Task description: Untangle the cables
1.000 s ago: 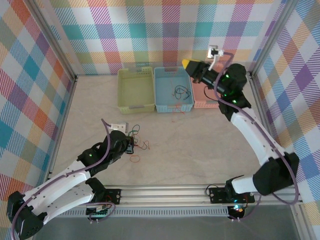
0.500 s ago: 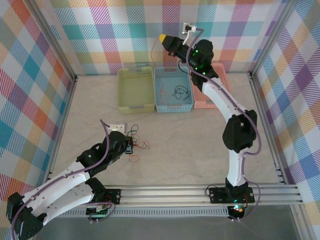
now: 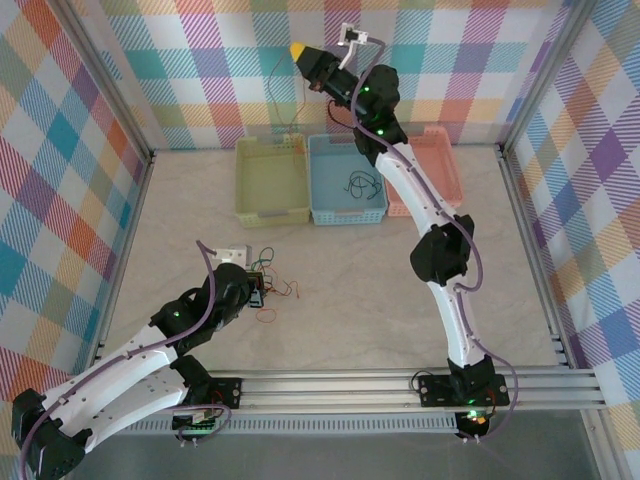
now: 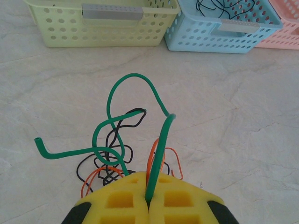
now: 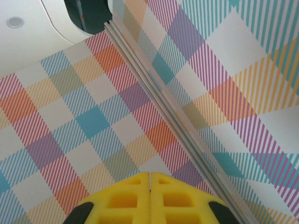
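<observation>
Left gripper (image 4: 149,184) is clamped on the green cable (image 4: 159,149). The other cables (image 4: 105,170) lie tangled at its 11 o'clock. Right gripper (image 5: 150,177) stands closed, well apart.

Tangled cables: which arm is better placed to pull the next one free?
Left. Its end effector is shut on the green cable in the tangle; the right end effector is raised high, far from it.

Legible markings: none. The grey strip (image 4: 111,11) on the green basket (image 4: 60,32) — and its counterpart on the blue basket (image 4: 196,39) — carries no readable characters.
</observation>
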### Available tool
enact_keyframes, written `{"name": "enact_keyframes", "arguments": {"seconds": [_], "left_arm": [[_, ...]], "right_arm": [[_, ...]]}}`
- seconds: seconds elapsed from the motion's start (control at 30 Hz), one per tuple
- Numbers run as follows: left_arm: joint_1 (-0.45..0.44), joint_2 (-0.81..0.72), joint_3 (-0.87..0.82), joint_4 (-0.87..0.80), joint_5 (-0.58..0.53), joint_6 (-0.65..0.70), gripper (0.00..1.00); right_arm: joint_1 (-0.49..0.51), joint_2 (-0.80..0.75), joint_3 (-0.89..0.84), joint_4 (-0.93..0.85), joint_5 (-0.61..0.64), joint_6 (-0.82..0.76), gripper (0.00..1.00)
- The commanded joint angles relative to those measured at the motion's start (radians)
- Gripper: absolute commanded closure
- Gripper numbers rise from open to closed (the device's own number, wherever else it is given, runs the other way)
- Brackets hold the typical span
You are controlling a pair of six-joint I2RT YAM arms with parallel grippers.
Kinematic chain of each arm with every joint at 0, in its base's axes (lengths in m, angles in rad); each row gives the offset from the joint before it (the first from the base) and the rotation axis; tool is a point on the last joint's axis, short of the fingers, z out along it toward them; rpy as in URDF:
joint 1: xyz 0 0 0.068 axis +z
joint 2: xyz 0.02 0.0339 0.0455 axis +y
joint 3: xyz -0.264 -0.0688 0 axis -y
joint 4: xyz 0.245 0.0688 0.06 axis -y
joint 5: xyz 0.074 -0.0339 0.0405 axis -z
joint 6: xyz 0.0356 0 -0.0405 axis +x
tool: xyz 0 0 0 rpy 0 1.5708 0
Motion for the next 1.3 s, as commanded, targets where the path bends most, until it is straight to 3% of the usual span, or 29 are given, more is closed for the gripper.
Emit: {"name": "enact_keyframes", "arguments": {"seconds": [0.0,0.2,0.33,0.53,0.83,1.27], "left_arm": [[0.008,-0.012,-0.009,0.007,-0.017,0.018,1.00],[0.009,-0.007,-0.009,0.007,-0.014,0.019,1.00],[0.008,-0.006,-0.010,0.013,-0.007,0.023,1.00],[0.008,0.002,-0.007,0.016,0.005,0.022,1.00],[0.008,-0.018,-0.009,0.007,0.006,0.018,1.00],[0.008,-0.022,-0.017,0.035,0.063,0.028,1.00]], "right_arm": [[0.016,0.082,0.020,-0.022,0.028,0.000,1.00],[0.037,0.187,0.000,-0.087,0.016,-0.083,0.99],[0.039,0.195,-0.059,-0.176,0.046,-0.157,0.62],[0.038,0.060,-0.178,-0.334,0.106,-0.365,0.52],[0.030,-0.199,-0.542,-0.282,0.024,-0.494,0.53],[0.037,-0.519,-1.191,-0.088,-0.079,-0.682,0.63]]}}
